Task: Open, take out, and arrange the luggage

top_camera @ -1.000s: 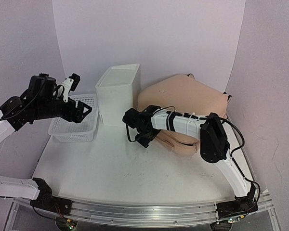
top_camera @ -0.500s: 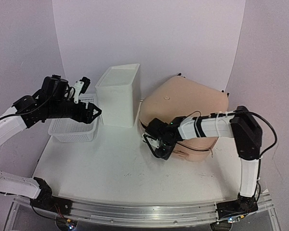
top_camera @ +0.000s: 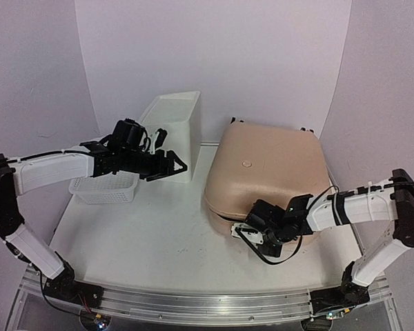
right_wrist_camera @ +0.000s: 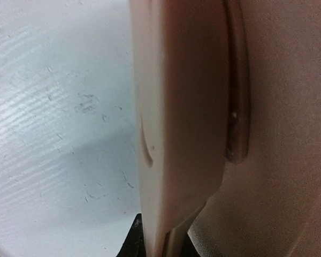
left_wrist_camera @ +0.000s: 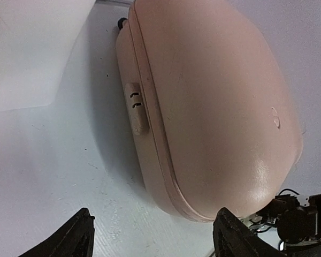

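The peach-pink luggage [top_camera: 269,165] lies flat on the right half of the table, closed, with black wheels showing at its far edge. My right gripper [top_camera: 252,231] is at its near-left corner, shut on a thin pink handle-like piece of the luggage [right_wrist_camera: 171,176]; only the dark finger bases [right_wrist_camera: 134,241] show. My left gripper [top_camera: 176,165] hovers open between the white box and the luggage, holding nothing. In the left wrist view its fingertips [left_wrist_camera: 77,235] frame the luggage's [left_wrist_camera: 214,107] rounded corner, and a side handle [left_wrist_camera: 136,107] shows on the shell.
A tall white plastic box [top_camera: 172,127] stands at the back centre, left of the luggage. A white mesh basket [top_camera: 103,189] sits at the left, under my left arm. White walls close in the table at the back and both sides.
The luggage has turned counter-clockwise on the table and still lies flat, now nearer the front. My right gripper shut on its edge and swung to the near right. My left arm reached right, towards the luggage.
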`<control>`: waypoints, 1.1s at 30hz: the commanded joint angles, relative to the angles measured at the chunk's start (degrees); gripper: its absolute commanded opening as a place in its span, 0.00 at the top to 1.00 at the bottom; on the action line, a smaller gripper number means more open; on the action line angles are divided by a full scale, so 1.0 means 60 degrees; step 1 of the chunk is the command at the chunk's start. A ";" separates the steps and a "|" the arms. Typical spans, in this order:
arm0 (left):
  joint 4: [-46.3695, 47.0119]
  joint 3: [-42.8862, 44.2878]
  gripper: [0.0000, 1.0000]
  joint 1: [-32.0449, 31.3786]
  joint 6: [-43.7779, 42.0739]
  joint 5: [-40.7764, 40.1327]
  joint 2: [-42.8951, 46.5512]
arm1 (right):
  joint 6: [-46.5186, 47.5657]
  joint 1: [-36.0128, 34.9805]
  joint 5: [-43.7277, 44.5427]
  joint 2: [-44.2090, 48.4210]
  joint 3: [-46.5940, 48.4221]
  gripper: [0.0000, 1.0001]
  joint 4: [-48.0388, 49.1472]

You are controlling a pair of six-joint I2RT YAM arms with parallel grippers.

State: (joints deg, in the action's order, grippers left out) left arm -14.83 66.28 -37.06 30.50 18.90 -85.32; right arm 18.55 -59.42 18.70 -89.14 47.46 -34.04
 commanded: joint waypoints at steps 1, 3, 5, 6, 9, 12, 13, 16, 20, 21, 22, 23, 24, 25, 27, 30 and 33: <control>0.1665 0.0583 0.22 0.0053 0.1472 0.1205 -0.0639 | -0.0526 0.0472 0.3437 0.1432 -0.0365 1.00 -0.0208; 0.2323 0.0570 0.20 0.0042 0.1883 0.1705 -0.0930 | -0.0573 0.0609 0.3602 0.1951 -0.0410 0.93 -0.0075; 0.2877 0.0673 0.19 -0.0015 0.1878 0.2156 -0.1180 | -0.0618 0.0619 0.3055 0.2571 -0.0442 0.62 -0.0026; 0.2986 0.0678 0.18 -0.0061 0.1813 0.2167 -0.1250 | -0.0698 0.0618 0.2573 0.2874 -0.0416 0.45 -0.0025; 0.3296 0.0577 0.15 -0.0170 0.1441 0.2082 -0.1360 | -0.1295 0.0578 0.0809 0.3632 -0.0093 0.17 -0.0137; 0.4165 0.0468 0.03 -0.0376 0.1275 0.2337 -0.1617 | -0.2552 0.0535 -0.1262 0.4171 0.0832 0.05 -0.0693; 0.4619 0.0449 0.01 -0.0493 0.1281 0.2500 -0.1727 | -0.2936 0.0538 -0.2123 0.4394 0.0999 0.02 -0.0696; 0.5640 0.0372 0.01 -0.0887 0.1395 0.2395 -0.2168 | -0.4377 0.0542 -0.2645 0.4858 0.1578 0.02 -0.0522; 0.7574 -0.0039 0.07 -0.0913 0.3009 0.2278 -0.2821 | -0.5564 0.0586 -0.0217 0.4861 0.2784 0.02 -0.1012; 0.8452 -0.0183 0.07 -0.0906 0.3297 0.2259 -0.2965 | -0.5663 0.0687 0.0256 0.4685 0.3191 0.02 -0.1351; 0.9232 -0.0396 0.06 -0.0913 0.3768 0.2234 -0.3141 | -0.5626 0.0857 0.0401 0.4471 0.3576 0.02 -0.1653; 0.9848 -0.0569 0.04 -0.0913 0.4329 0.2169 -0.3315 | -0.5493 0.0976 0.0427 0.4261 0.3878 0.02 -0.1821; 1.0236 -0.0642 0.03 -0.0913 0.4673 0.2113 -0.3505 | -0.5350 0.1048 0.0507 0.3990 0.4127 0.02 -0.1976; 1.0644 -0.0721 0.02 -0.0921 0.5033 0.2108 -0.3695 | -0.5171 0.1062 0.0530 0.3796 0.4357 0.02 -0.2056; 1.1786 -0.0937 0.02 -0.0928 0.5914 0.2082 -0.4150 | -0.4836 0.1067 0.0503 0.3414 0.4823 0.02 -0.2262; 1.3693 -0.1493 0.05 -0.0914 0.7179 0.1644 -0.4786 | -0.4356 0.1063 0.0043 0.3036 0.5413 0.02 -0.2324; 1.4277 -0.1512 0.05 -0.1016 0.7808 0.1666 -0.5419 | -0.4147 0.1069 -0.0047 0.2899 0.5635 0.02 -0.2328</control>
State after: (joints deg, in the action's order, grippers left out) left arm 55.68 57.71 -42.70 67.29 29.91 -114.30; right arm -8.82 -52.97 18.81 -71.35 77.67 -46.85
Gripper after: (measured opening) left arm 0.951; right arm 0.983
